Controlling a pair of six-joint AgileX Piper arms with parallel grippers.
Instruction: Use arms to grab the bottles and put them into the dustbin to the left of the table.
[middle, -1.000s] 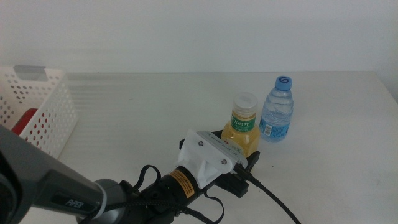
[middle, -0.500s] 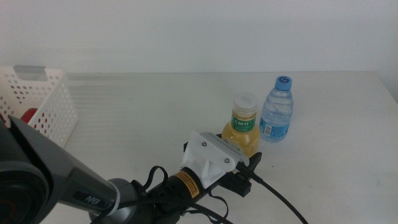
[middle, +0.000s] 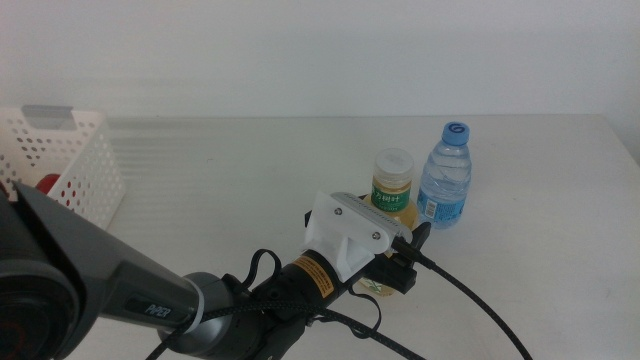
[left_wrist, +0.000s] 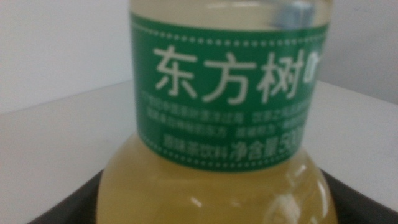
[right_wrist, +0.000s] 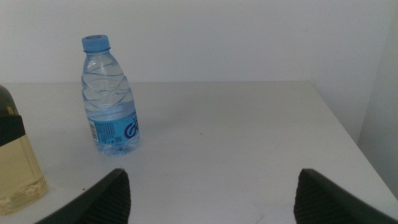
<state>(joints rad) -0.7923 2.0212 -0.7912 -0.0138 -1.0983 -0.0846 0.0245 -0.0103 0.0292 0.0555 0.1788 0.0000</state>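
Observation:
The yellow tea bottle (middle: 392, 186) with a green label and white cap stands right of the table's centre. My left gripper (middle: 400, 243) comes in low from the near left and is open, one jaw on each side of the bottle's lower body. In the left wrist view the tea bottle (left_wrist: 224, 118) fills the picture. The clear water bottle (middle: 446, 180) with a blue cap stands upright just right of it. The white perforated dustbin (middle: 75, 165) sits at the far left with a red can (middle: 44, 184) inside. My right gripper (right_wrist: 211, 186) waits open with nothing in it, facing the water bottle (right_wrist: 111, 99).
A black cable (middle: 470, 310) trails from the left wrist toward the near edge. The table's right edge (middle: 625, 140) lies well beyond the water bottle. Bare off-white tabletop (middle: 230, 180) spans the stretch between the bottles and the dustbin.
My left gripper has pushed forward and to the right, so its jaws now flank the tea bottle's lower body. Neither bottle has visibly shifted.

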